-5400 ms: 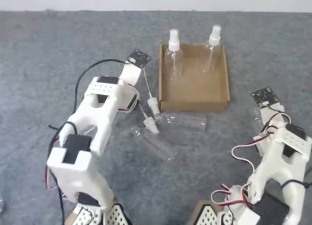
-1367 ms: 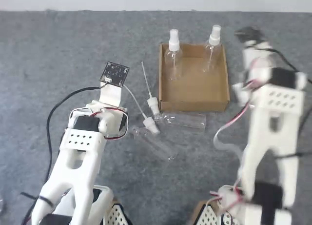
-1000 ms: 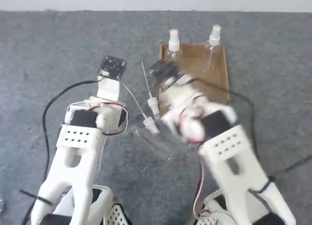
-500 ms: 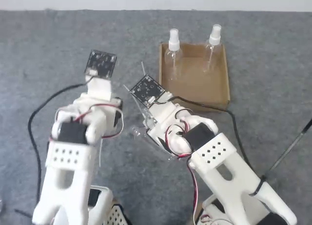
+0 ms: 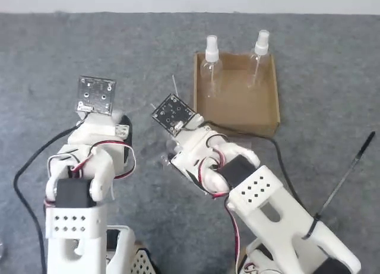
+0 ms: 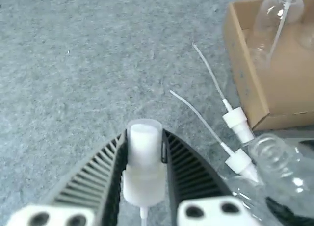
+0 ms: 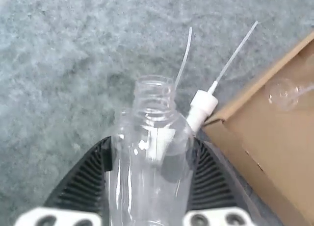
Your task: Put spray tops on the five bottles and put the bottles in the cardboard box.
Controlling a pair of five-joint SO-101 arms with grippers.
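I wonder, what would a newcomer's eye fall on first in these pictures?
The left arm clamps a white spray top in its jaws over the carpet; the right arm holds an uncapped clear bottle in its jaws near the cardboard box. Two capped bottles stand inside the box.

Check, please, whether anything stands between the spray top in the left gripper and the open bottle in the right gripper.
Nothing visible does. Two loose spray tops lie flat on the mat beside the bottle, apart from the held spray top.

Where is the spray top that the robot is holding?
In the left wrist view, the spray top is gripped in the left end effector, over the grey carpet, near two loose spray tops beside the cardboard box.
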